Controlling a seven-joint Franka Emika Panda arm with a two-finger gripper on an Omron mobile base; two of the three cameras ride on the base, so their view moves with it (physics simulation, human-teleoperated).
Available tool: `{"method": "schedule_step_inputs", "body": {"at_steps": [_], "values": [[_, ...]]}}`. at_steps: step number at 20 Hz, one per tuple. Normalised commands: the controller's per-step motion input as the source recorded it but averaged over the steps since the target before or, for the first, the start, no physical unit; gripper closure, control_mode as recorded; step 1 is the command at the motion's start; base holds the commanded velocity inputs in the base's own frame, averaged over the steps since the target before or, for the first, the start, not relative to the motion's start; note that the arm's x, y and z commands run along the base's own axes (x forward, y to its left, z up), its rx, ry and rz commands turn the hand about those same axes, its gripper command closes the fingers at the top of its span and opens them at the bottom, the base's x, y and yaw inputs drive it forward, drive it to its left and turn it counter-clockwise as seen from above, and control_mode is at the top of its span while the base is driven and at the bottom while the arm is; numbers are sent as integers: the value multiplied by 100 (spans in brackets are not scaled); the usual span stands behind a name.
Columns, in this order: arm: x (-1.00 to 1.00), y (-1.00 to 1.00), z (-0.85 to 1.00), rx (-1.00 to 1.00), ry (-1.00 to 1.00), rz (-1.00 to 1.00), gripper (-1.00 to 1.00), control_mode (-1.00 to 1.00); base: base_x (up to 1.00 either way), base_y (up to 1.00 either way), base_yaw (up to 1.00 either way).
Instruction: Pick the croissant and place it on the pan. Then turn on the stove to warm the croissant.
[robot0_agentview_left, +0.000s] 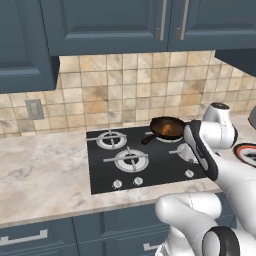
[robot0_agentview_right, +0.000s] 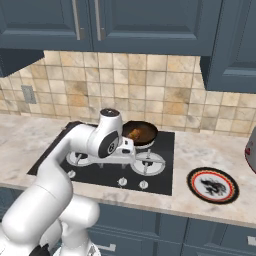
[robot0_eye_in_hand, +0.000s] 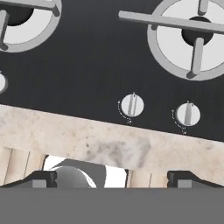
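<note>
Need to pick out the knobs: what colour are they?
Silver-grey, round, on the black stove; the knobs show best in the hand view.

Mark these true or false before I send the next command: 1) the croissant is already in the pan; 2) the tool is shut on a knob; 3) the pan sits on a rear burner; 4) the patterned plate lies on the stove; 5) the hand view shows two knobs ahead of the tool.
1) True: the croissant lies in the pan.
2) False: the tool is open, its tips apart and short of the knobs, holding nothing.
3) True: the pan sits at the back of the stove.
4) False: the plate lies on the counter, beside the stove.
5) True: one knob and another knob sit near the stove's front edge.
</note>
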Motion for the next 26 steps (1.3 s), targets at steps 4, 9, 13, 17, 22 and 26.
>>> {"method": "schedule_step_inputs", "body": {"at_steps": [4, 9, 13, 17, 22, 26], "values": [[7, -5, -36, 0, 0, -3, -100, -100, 0, 0, 0], [19, -12, -26, 0, 0, 0, -100, -100, 0, 0, 0], [28, -13, -19, 0, 0, 0, -100, -100, 0, 0, 0], [29, -1, -17, 0, 0, 0, -100, -100, 0, 0, 0], [17, 0, -19, 0, 0, 0, -100, -100, 0, 0, 0], [9, 0, -20, 0, 0, 0, -100, -100, 0, 0, 0]]}}
